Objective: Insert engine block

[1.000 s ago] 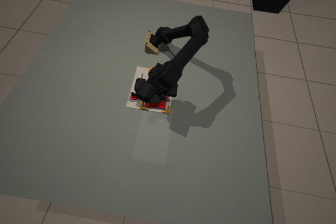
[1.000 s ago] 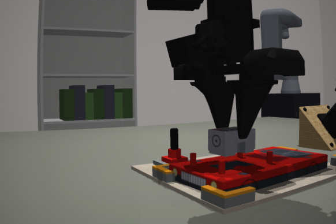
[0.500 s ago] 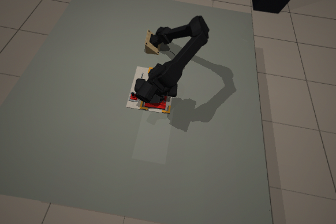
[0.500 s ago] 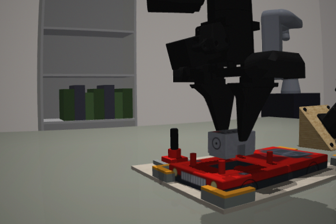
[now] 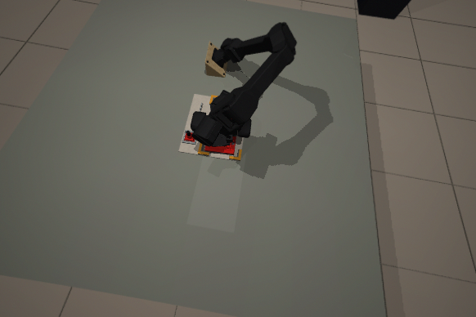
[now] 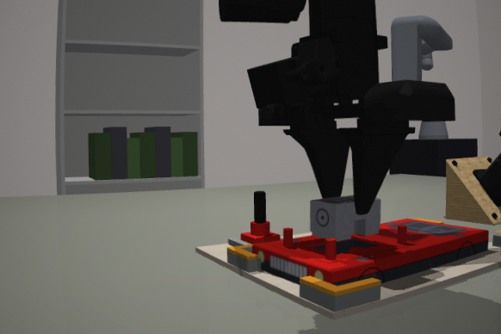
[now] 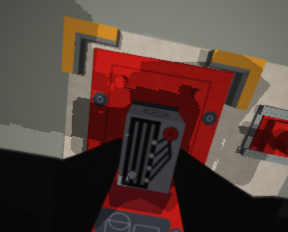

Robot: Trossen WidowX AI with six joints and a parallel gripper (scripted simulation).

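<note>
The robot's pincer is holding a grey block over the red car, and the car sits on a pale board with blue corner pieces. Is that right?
Not quite: the corner pieces are orange on top and grey below, not blue, as the exterior view shows.

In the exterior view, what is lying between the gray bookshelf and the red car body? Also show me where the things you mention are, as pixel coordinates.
The black-handled red part (image 6: 260, 230) stands between the bookshelf (image 6: 60, 62) and the car body (image 6: 430, 249), beside the car's front.

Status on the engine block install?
Done: the block is picked up, gripped between the fingers of the gripper.
In hand: it is held over the car body, whose opening still shows dark in the exterior view.
Left: line up the slot side with the rib, seat it fully, release, back off without contact. Rib not identifiable here.
</note>
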